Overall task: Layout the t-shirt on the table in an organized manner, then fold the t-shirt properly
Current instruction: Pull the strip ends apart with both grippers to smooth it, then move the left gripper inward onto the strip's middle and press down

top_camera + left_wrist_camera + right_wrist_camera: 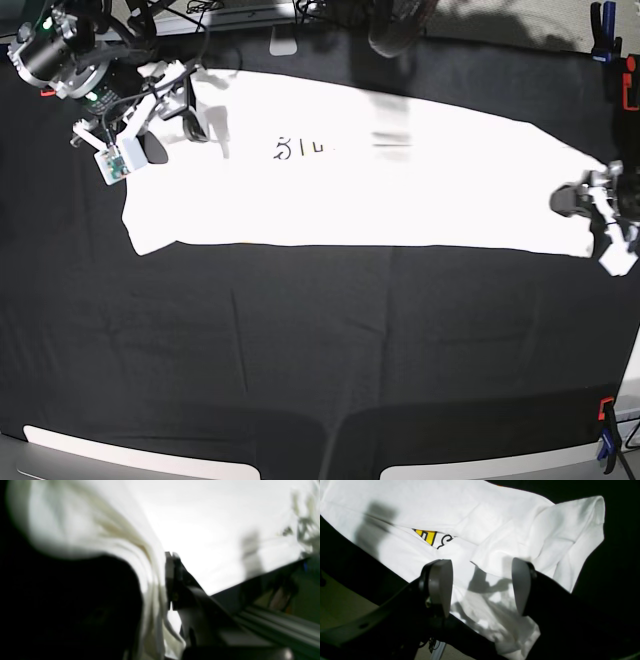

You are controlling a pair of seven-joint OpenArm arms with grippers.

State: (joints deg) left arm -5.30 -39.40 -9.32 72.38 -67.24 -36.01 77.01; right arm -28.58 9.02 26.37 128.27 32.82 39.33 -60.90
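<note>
The white t-shirt (380,180) lies stretched wide across the black table (320,340), with a bit of dark print (295,150) showing. My left gripper (585,200) is at the shirt's right end. In the left wrist view its jaws (171,580) are pressed together on a bunched white fold (150,562). My right gripper (185,110) hovers over the shirt's far left corner. Its fingers (440,585) stand wide apart with nothing between them, above crumpled cloth (545,535) and a yellow printed letter (427,536).
Orange-and-blue clamps sit at the table's right edge (630,90) and front right corner (605,430). Cables and gear crowd the far edge (280,15). Pale panels (60,450) border the near edge.
</note>
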